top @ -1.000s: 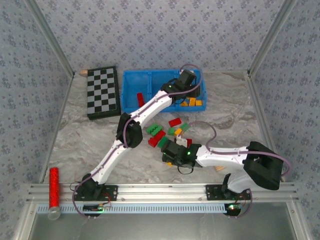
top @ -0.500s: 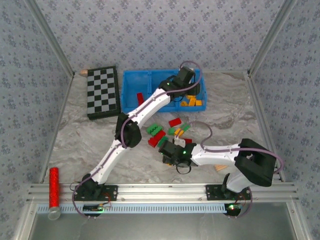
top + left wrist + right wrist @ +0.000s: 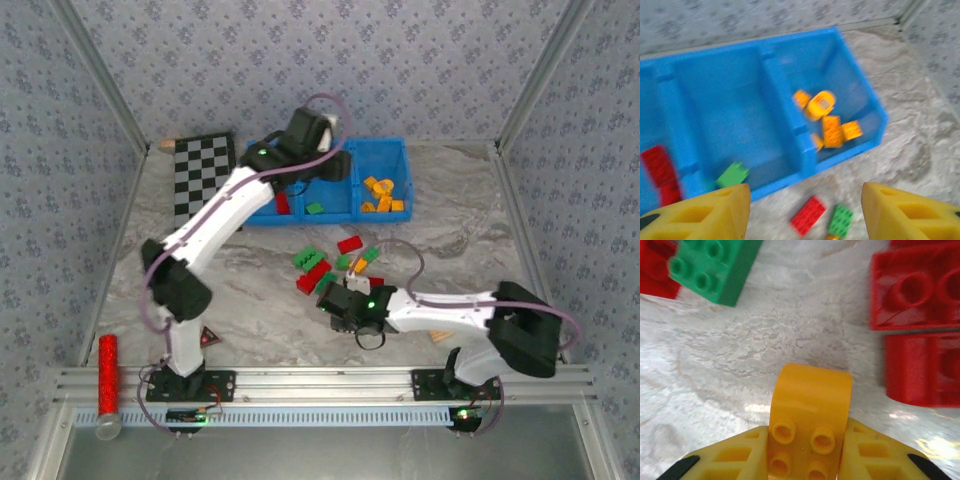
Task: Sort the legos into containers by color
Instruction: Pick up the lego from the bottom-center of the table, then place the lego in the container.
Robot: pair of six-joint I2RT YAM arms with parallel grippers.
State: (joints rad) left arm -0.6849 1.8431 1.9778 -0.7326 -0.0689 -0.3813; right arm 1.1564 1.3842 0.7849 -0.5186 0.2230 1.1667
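My blue tray (image 3: 715, 100) lies at the table's far side, with orange bricks (image 3: 830, 127) in its right compartment. My left gripper (image 3: 802, 200) hangs wide and empty over it. My right gripper (image 3: 807, 452) pinches an orange-yellow brick (image 3: 810, 400) on the table, near a red brick (image 3: 915, 285).

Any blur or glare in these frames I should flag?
Left wrist: motion-blurred, the blue tray edges and the red bricks in it smear. Right wrist: the orange brick held in the right gripper is sharp; glare patches on the table near it. Top external: sharp except for the motion-blurred arms, most of all the left, evenly lit, soft shadows.
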